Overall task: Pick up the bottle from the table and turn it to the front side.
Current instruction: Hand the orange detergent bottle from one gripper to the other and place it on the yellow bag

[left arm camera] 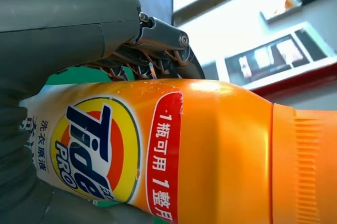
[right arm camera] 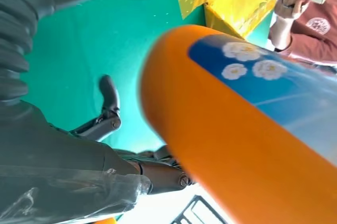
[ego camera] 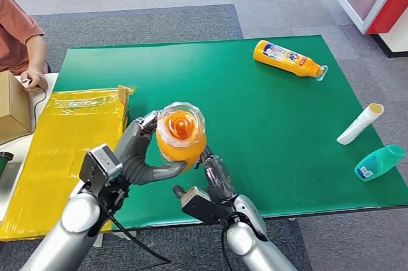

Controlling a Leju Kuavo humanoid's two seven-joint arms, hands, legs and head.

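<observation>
We see the orange bottle [ego camera: 181, 134] lifted above the green table [ego camera: 269, 137], near its front edge, cap end aimed at the head cam. L hand [ego camera: 139, 156] wraps it from the side — thumb under, fingers over the top. R hand [ego camera: 214, 178] sits just below/behind it, fingers apart; whether they touch the bottle — can't tell.
</observation>
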